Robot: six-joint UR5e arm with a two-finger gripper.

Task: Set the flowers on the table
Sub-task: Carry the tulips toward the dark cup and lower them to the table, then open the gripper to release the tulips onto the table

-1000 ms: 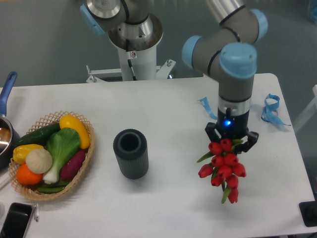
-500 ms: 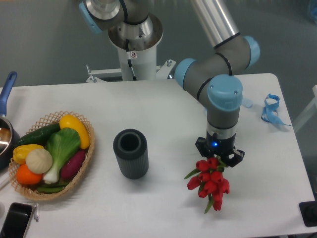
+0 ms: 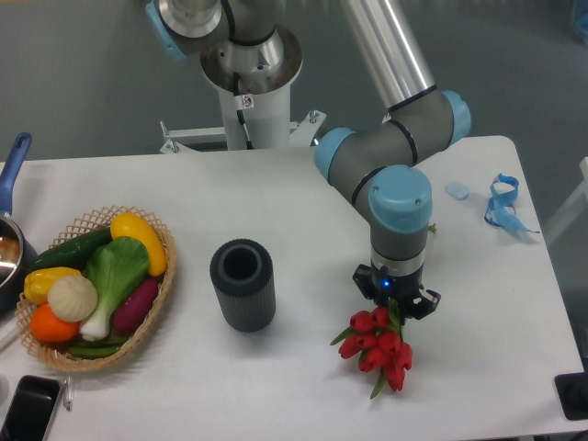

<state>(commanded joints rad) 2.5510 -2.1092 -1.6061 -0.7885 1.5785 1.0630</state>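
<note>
A bunch of red tulips, the flowers point(image 3: 377, 346), shows just below my gripper point(image 3: 396, 300), low over the front right of the white table point(image 3: 303, 211). The gripper points straight down and its fingers close around the bunch above the blooms. The stems are hidden under the gripper and wrist. A green leaf tip sticks out at the bunch's lower edge. I cannot tell whether the blooms touch the tabletop.
A dark ribbed vase point(image 3: 243, 285) stands empty left of the flowers. A wicker basket of vegetables point(image 3: 96, 287) sits at the left. A blue ribbon point(image 3: 503, 204) lies at the right edge, a pot point(image 3: 11, 241) and a phone point(image 3: 28, 411) at the far left.
The arm has carried the flowers leftward and toward the front of the table, and lower, over the last second. The gripper's hold on the bunch is unchanged.
</note>
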